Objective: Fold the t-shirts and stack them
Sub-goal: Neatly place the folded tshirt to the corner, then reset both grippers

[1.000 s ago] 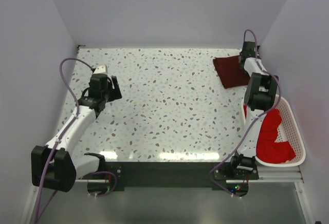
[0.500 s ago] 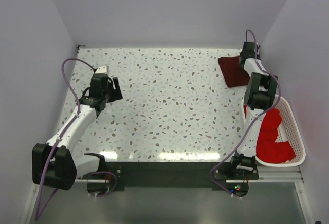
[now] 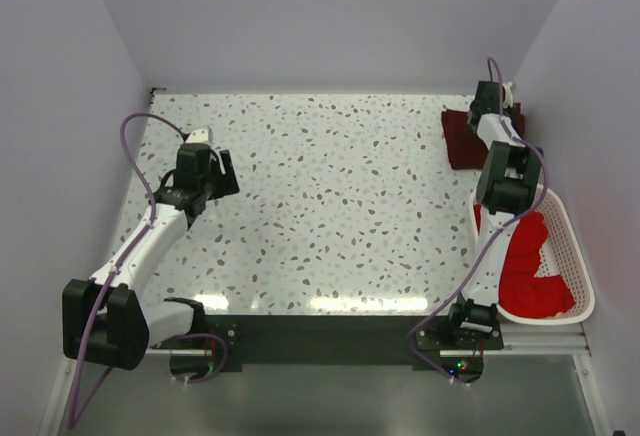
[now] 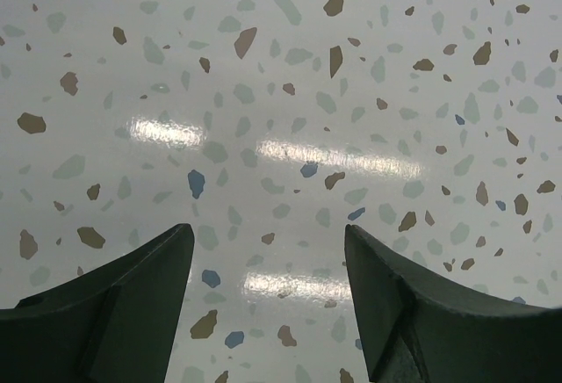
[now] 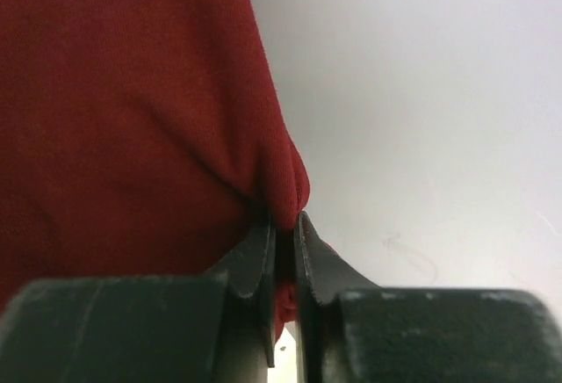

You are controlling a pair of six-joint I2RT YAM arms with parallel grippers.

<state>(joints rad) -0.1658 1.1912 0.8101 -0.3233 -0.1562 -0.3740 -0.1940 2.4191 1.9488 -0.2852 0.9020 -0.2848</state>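
Edge of maroon t-shirt (image 3: 460, 142) pinched in right jaws; left jaws spread

The left arm (image 3: 140, 251) and right arm (image 3: 498, 181) share white links joined by blocky black joint housings, with a purple cable (image 3: 123, 141) looping along each. The left gripper (image 4: 268, 241) has dark matte fingers (image 4: 114, 304) tapering to curved tips.

The left arm (image 3: 150, 241) bends forward, left claw (image 4: 268, 242) spread wide — apparently hovering low — while the outstretched right arm's (image 3: 503, 181) right claw (image 5: 285, 225) pinches the dark maroon t-shirt (image 5: 132, 93).
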